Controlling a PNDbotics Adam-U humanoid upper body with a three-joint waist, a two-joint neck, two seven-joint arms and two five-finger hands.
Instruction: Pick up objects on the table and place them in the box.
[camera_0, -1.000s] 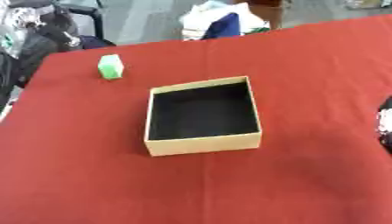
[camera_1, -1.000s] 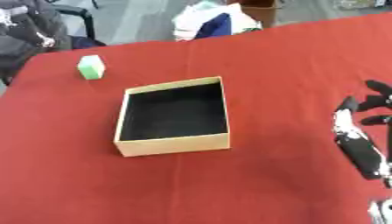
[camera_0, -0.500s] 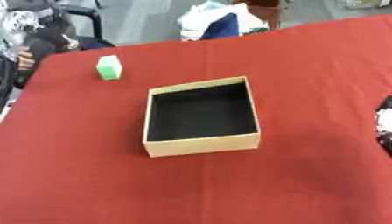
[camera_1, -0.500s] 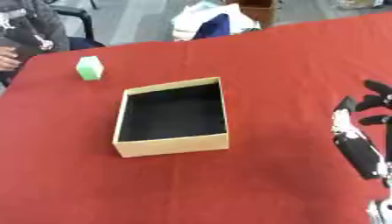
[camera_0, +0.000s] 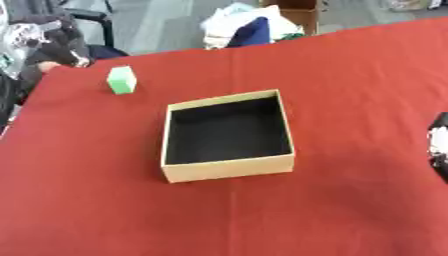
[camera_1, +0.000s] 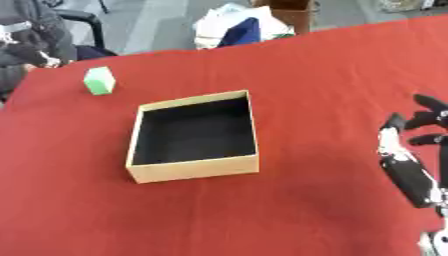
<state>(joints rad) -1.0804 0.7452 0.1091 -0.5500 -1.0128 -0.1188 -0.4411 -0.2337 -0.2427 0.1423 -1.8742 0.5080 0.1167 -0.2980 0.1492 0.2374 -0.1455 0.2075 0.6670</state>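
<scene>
Right eye view shows the right hand (camera_1: 409, 170) at the right edge of the red tabletop (camera_1: 297, 75), well apart from everything else on it. Its fingers (camera_1: 429, 120) are spread and relaxed, holding nothing; they point left, toward the middle of the tabletop, and the black and silver forearm runs down to the lower right corner. In the left eye view only a dark sliver of this hand shows at the right edge.

An open cardboard box (camera_0: 229, 172) sits near the middle of the tabletop, a little left of centre. Its walls are tan, its inside is dark, and nothing can be seen in it. It stands slightly askew to the edges of the picture.

A small green block (camera_0: 122, 80) rests upright on the tabletop near the far left corner, well apart from the box and not touching it.

Beyond the far edge of the tabletop lies a heap of white and blue cloth (camera_1: 236, 27) on the grey floor.

The left hand appears in neither view.
</scene>
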